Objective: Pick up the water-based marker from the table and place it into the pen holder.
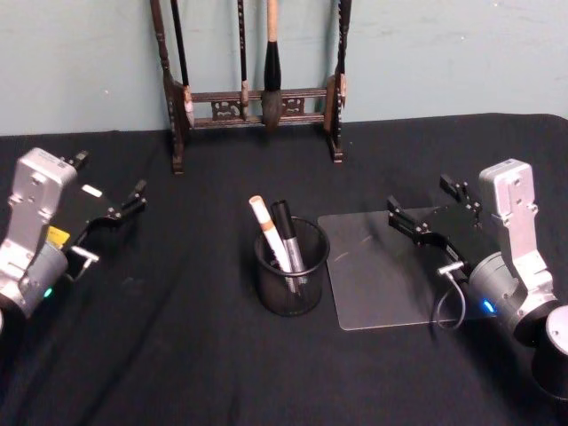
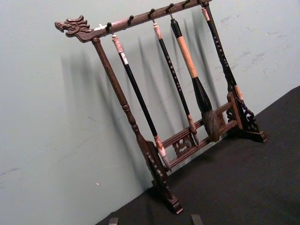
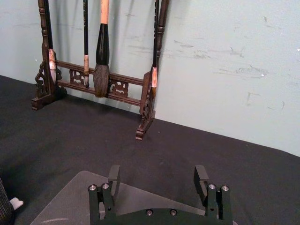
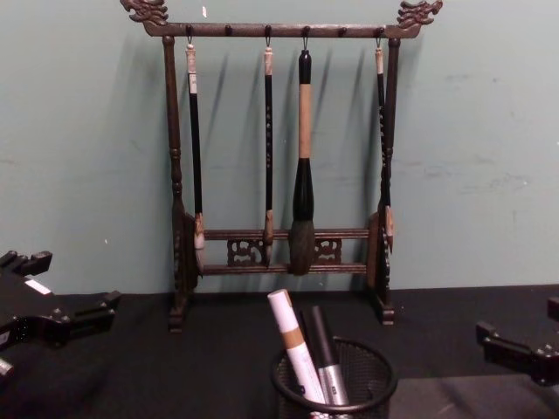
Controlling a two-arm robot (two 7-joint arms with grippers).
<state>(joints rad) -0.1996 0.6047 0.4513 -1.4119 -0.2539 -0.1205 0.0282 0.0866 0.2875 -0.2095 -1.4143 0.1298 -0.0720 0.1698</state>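
Observation:
The pen holder (image 1: 291,282), a black mesh cup, stands at the table's middle and also appears in the chest view (image 4: 349,380). Two markers lean inside it: a white and tan one (image 1: 264,226) (image 4: 293,345) and a black and silver one (image 1: 288,235) (image 4: 323,358). I cannot tell which is the water-based marker. My left gripper (image 1: 108,177) (image 4: 65,284) hovers open and empty at the left, well apart from the cup. My right gripper (image 1: 424,201) (image 3: 157,177) is open and empty over a clear sheet at the right.
A clear plastic sheet (image 1: 382,275) (image 3: 65,199) lies right of the cup. The dark wooden brush rack (image 1: 253,102) (image 4: 279,244) with hanging brushes stands at the back against the green wall. Black cloth (image 1: 177,355) covers the table.

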